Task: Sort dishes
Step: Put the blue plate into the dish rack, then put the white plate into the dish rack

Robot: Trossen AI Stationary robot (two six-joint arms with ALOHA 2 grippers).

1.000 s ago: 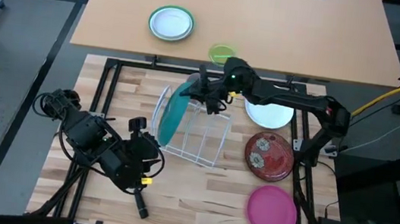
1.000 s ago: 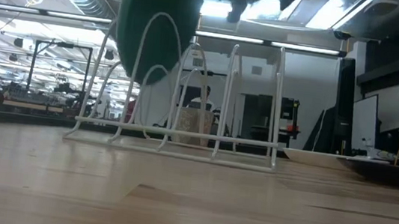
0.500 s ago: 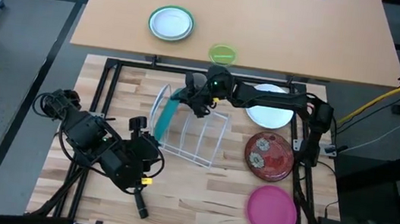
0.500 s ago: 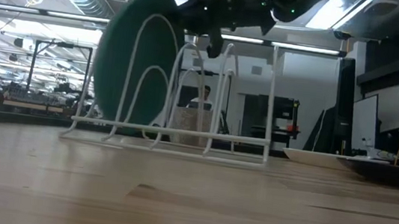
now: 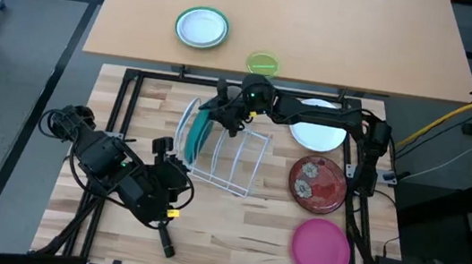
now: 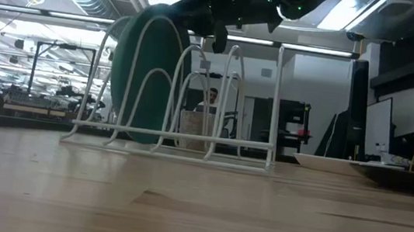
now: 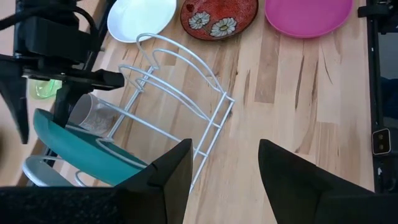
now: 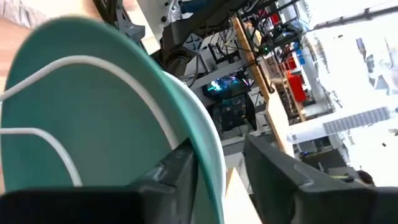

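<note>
The large teal-green plate [image 5: 197,134] stands on edge in the leftmost slot of the white wire rack [image 5: 237,159], its lower rim [image 6: 138,133] down between the wires. My right gripper [image 5: 218,116] is over the plate's top rim, open, with a finger on either side [image 8: 219,144]. The white plate [image 5: 317,135], the dark red flowered plate [image 5: 316,180] and the pink plate [image 5: 321,248] lie flat on the table right of the rack. My left gripper [image 7: 225,149] waits open at the near left, holding nothing. My right gripper comes from above and from the right, across the teal plate's top rim [image 8: 208,146]. A gap shows between the rim and one finger [image 8: 280,174]. Whether the other finger [image 8: 171,177] touches the rim, I cannot tell. The plate rests in the rack.
On the tan table beyond sit a small green-rimmed white plate [image 5: 202,28] and a small lime-green dish [image 5: 262,63]. The rack's other slots [image 7: 186,93] hold nothing. Black frame rails [image 5: 132,92] border the wooden table. Bare wood lies near the front edge.
My right gripper has carried the teal plate down and toward the table's left edge. The plate, lifted and tilted above the rack a second ago, now stands upright in the leftmost slot with its lower rim at the rack's base.
</note>
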